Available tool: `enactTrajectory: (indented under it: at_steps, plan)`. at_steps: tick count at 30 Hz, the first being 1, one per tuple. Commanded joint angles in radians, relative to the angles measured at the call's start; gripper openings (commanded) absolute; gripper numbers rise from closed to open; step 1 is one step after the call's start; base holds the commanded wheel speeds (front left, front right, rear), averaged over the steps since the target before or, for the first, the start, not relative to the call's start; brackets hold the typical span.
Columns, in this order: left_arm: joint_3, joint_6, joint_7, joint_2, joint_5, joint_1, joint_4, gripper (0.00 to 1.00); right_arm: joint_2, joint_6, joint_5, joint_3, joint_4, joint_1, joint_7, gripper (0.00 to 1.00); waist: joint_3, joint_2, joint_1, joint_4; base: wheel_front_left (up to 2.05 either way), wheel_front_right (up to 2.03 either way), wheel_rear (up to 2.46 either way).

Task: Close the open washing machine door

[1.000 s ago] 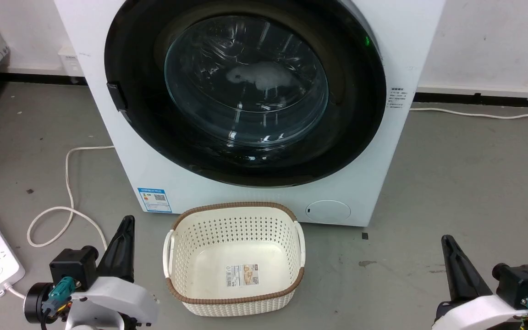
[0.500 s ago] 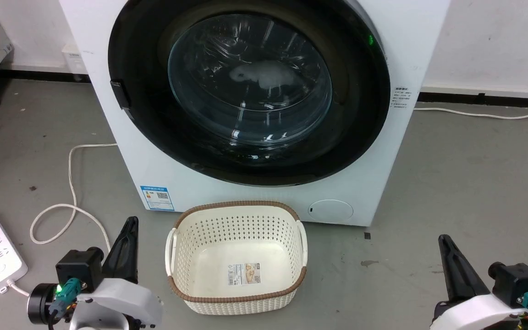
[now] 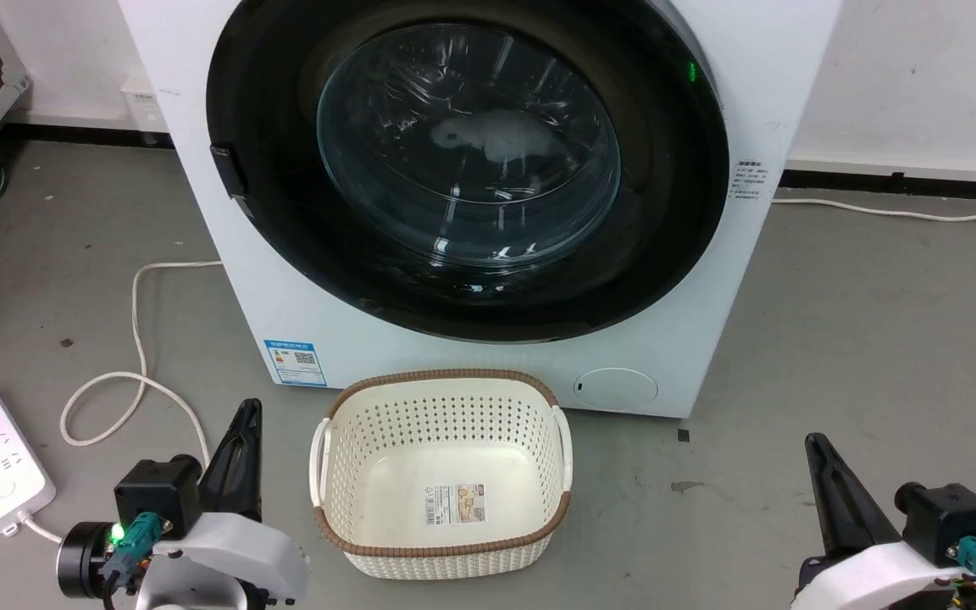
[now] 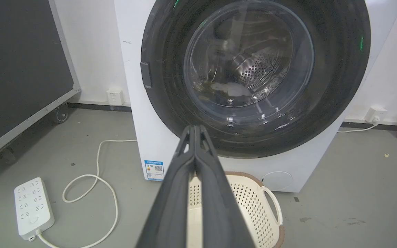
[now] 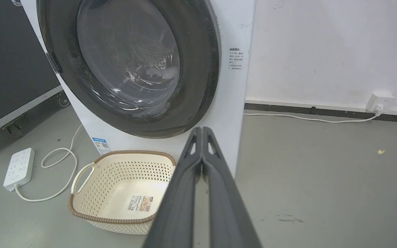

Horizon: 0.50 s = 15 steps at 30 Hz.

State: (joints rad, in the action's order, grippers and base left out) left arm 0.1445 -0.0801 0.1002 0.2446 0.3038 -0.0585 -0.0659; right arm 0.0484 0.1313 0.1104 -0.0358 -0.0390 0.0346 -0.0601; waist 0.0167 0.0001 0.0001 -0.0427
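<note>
Left claw (image 3: 244, 428) and right claw (image 3: 818, 457) both pressed together, empty, round black-rimmed glass door (image 3: 467, 169) flush on big white washing machine (image 3: 488, 364) ahead of both, cream perforated basket (image 3: 441, 383) between them.

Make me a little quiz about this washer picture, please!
1. True or false: the door looks shut on the washer.
2. What lies in the basket? A: socks. B: only a label. C: a bottle.
3. Fill the gap: the left pincer and the right pincer are both ____.

Key: 1 true; 2 B; 3 shut.
</note>
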Motion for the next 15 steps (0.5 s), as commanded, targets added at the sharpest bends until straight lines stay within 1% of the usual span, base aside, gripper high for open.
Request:
enactTrajectory:
  at_steps: [1, 15]
  plan:
    - [-0.008, 0.007, -0.004, -0.01, -0.016, 0.017, 0.008, 0.0, 0.001, 0.0, -0.011, 0.002, 0.009, -0.014, 0.004, 0.0, 0.0, -0.0001, -0.0001, 0.001, 0.0, 0.0, 0.0]
    - [-0.036, 0.022, -0.023, -0.048, -0.074, 0.025, 0.02, 0.0, 0.001, 0.0, -0.031, 0.009, 0.015, -0.018, 0.015, 0.0, -0.004, -0.0001, -0.0001, 0.009, 0.0, 0.0, 0.0]
